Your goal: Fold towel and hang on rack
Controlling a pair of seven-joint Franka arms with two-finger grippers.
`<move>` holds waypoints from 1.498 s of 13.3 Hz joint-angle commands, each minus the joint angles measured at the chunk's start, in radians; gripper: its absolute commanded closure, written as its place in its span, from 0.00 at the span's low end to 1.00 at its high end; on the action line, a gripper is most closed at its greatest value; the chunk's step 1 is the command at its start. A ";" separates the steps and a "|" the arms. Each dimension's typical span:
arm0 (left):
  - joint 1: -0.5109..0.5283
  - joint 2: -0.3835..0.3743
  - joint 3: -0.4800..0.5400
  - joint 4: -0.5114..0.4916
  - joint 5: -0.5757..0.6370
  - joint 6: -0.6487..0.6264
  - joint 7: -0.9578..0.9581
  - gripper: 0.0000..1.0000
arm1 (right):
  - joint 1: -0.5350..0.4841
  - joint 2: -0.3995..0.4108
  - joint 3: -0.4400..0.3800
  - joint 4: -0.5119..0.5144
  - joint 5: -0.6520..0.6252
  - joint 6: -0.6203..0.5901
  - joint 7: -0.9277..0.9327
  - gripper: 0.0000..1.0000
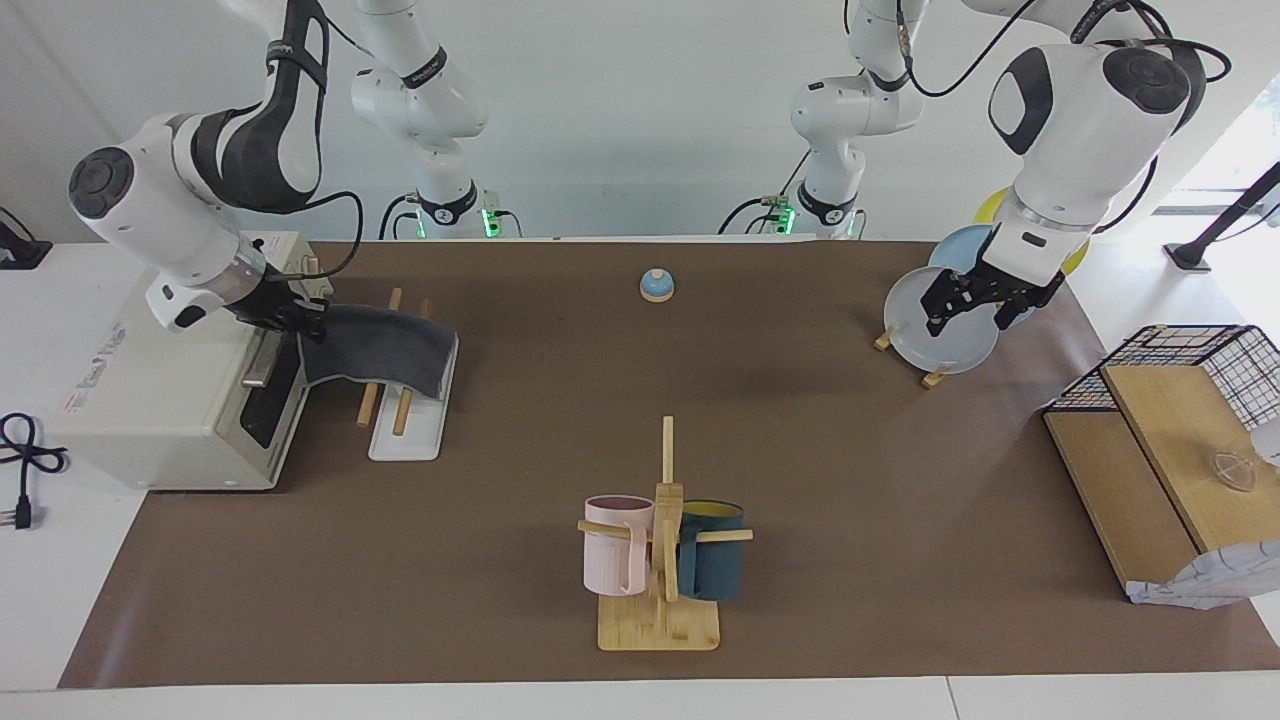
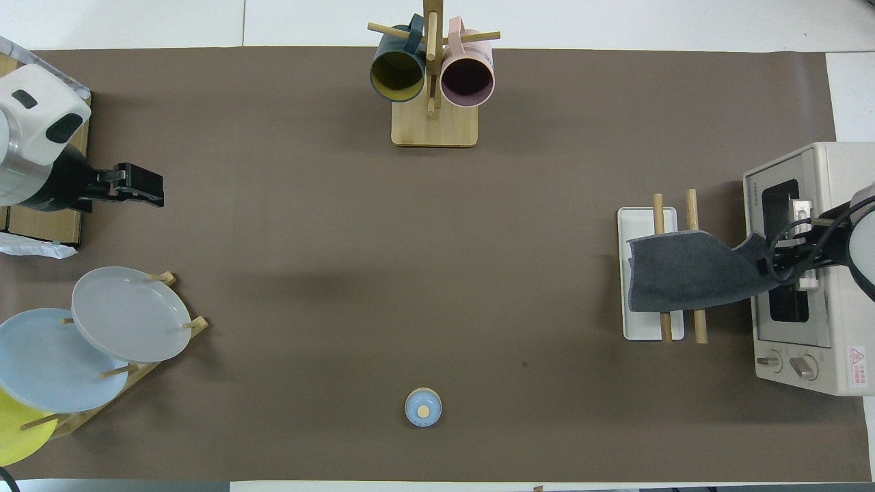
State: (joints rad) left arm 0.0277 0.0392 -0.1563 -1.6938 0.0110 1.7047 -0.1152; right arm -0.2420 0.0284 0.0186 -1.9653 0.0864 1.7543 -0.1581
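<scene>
Towel (image 1: 385,348): soft, light, limp; draped over the rack (image 1: 408,432) rods, judged best pinched at a corner.
Right tool (image 1: 296,318): pinched on the towel's 9 o'clock edge, facing view.
Left tool (image 1: 985,297): spread, waiting near the plates (image 1: 935,320).

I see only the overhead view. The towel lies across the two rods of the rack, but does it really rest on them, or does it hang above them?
Observer: In the facing view the towel rests on both rods of the rack. Its free edge hangs down toward the white base.
Operator: And the end near the oven?
Observer: The right gripper is shut on that end and holds it up over the front edge of the oven.
Operator: Is the left gripper open? I see it only from the side.
Observer: Yes. The left gripper is open and empty, raised above the mat near the plates.
</scene>
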 commanded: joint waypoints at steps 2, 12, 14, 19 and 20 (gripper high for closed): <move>-0.035 -0.053 0.024 -0.078 0.020 -0.014 0.020 0.00 | -0.019 -0.050 0.017 -0.080 -0.019 0.056 -0.023 1.00; -0.037 -0.021 0.046 0.042 0.023 -0.016 0.031 0.00 | -0.003 -0.024 0.029 -0.012 -0.017 0.057 0.009 0.00; -0.037 -0.021 0.047 0.040 0.023 -0.023 0.031 0.00 | -0.003 -0.019 0.029 -0.001 -0.019 0.053 0.009 0.00; -0.031 -0.021 0.067 0.042 0.021 -0.023 0.077 0.00 | 0.055 0.043 0.032 0.182 -0.103 -0.082 0.011 0.00; -0.029 -0.022 0.066 0.042 0.021 -0.023 0.077 0.00 | 0.075 0.062 0.032 0.254 -0.105 -0.143 0.012 0.00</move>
State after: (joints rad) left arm 0.0073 0.0249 -0.1014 -1.6580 0.0144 1.7046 -0.0534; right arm -0.1955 0.0325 0.0541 -1.8588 0.0122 1.7171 -0.1565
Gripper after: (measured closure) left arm 0.000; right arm 0.000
